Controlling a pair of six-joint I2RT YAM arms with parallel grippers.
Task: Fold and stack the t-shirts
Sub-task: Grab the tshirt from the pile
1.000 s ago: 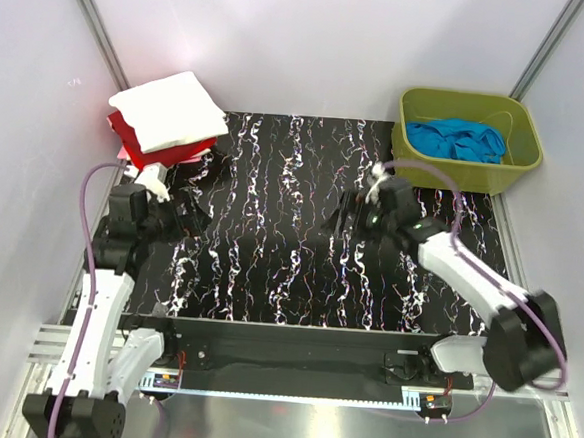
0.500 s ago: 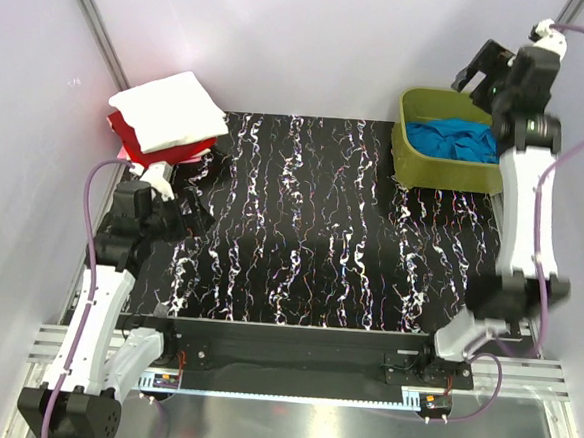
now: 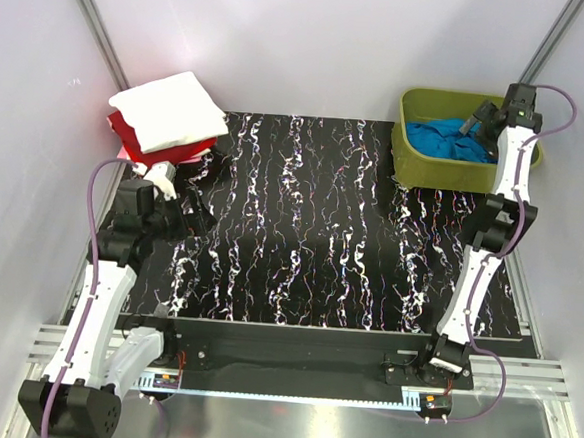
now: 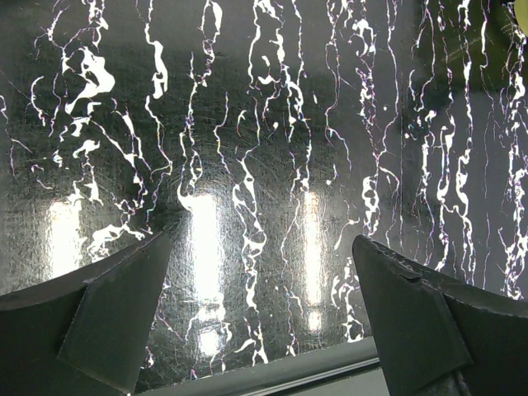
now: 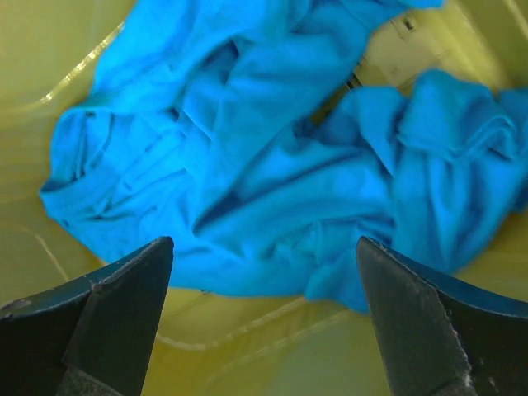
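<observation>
- Dark marbled surface [image 3: 301, 230] is sitting inside plain white walls, with both arm bases along the near edge.
- White t-shirt [image 3: 169, 110] is lying folded on top of the red t-shirt [image 3: 134, 150] at the far-left corner, partly overhanging the surface edge. I'm reading that as the stack already going, with at least three shirts done.
- Turquoise t-shirt [image 3: 448, 140] is lying crumpled inside the olive basket [image 3: 406, 159] at the far right. It's the one left to fold.
- Right claw [image 5: 264, 244] is hanging over the basket and pointing down at the bunched cloth, jaws spread wide and pinching nothing. I can't tell if it's touching fabric. I'm judging it's lining up for a grab.
- Left claw [image 4: 262, 239] is hovering well above bare surface on the left, just near of the stack, jaws spread and empty. It looks parked out of the right arm's way and close enough to help flatten later.
- In the way:
  - The basket walls are boxing in the approach, so the claw needs to go in from above.
  - The cloth is bunching in many folds, so one pinch is likely catching several layers and dragging the shirt out tangled.
  - The stack is sitting well apart from the basket, across the whole surface.
</observation>
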